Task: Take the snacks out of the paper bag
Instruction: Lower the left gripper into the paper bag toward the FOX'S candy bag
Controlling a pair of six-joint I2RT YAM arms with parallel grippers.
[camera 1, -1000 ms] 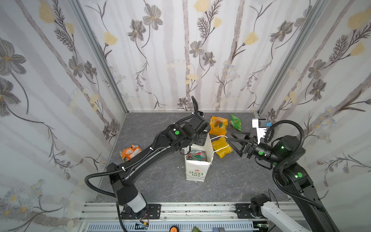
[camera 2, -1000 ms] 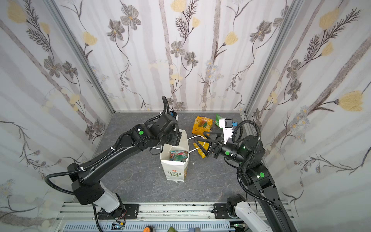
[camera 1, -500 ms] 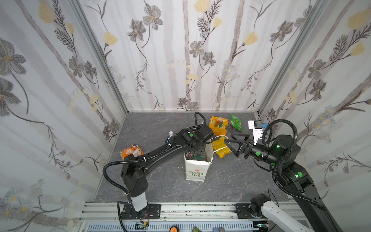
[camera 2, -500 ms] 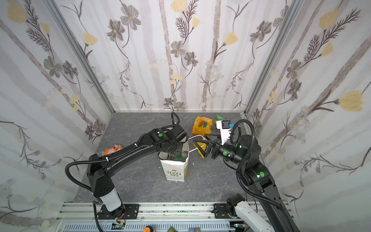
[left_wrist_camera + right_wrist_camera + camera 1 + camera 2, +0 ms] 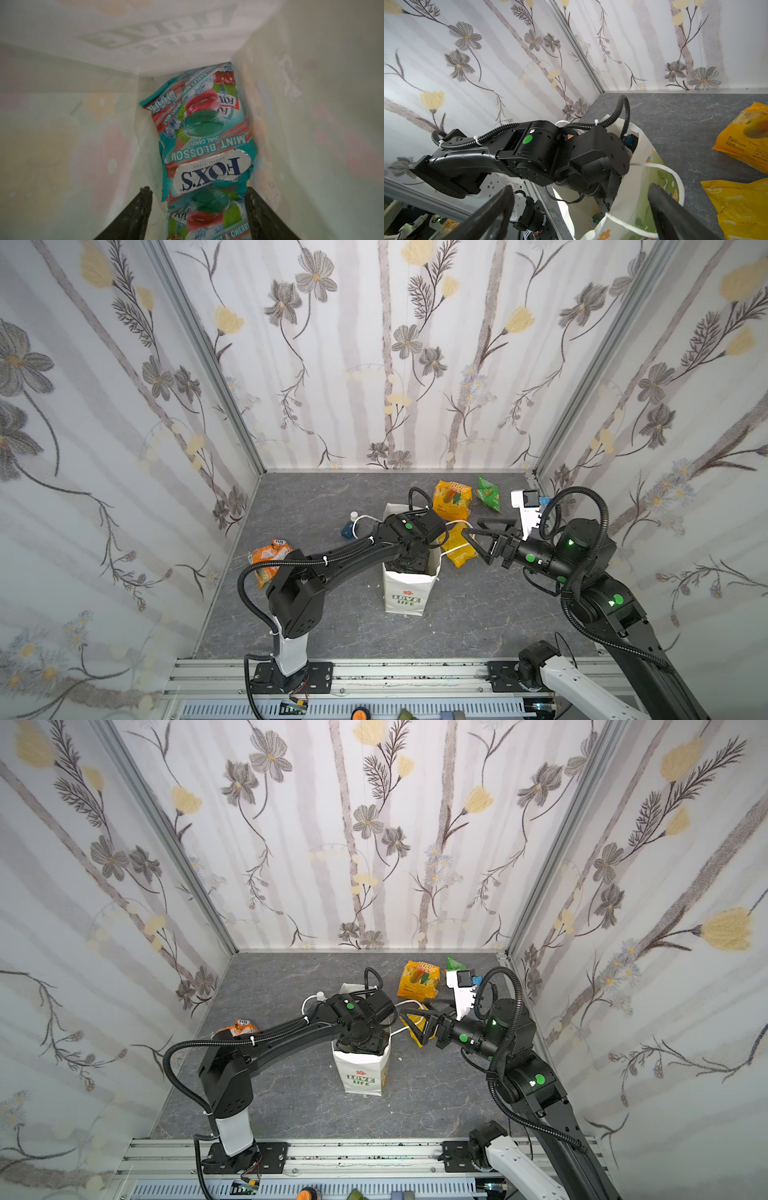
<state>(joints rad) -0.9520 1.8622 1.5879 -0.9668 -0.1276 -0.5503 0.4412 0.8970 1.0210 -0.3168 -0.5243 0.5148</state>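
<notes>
Left gripper [image 5: 197,189] is now down inside the paper bag [image 5: 405,599]; a second ago it hung above the rim at the bag's back. Jaws well apart, one finger either side of a teal FOX'S packet [image 5: 207,149]; nothing pinched yet, as far as shows. Its wrist fills the bag mouth in both top views, so the contents are hidden there. Second FOX'S packet [image 5: 209,222] lies nearer the camera, overlapping the first. Reading: two snacks left to lift, grab about to begin.

Right gripper [image 5: 473,537] is holding still at the bag's side, jaws fully spread, empty.

Already out on the surface [image 5: 332,626]:
- large orange-yellow packet [image 5: 452,499], near the back wall
- yellow packet [image 5: 457,549], just beside the bag
- small green packet [image 5: 487,493]

Orange-and-white packet [image 5: 270,553] and blue bottle [image 5: 347,527] sit on the bag's other side, not in play.

In the way: paper walls close on both fingers; white cord handle [image 5: 675,172] loops out between bag and right gripper.
</notes>
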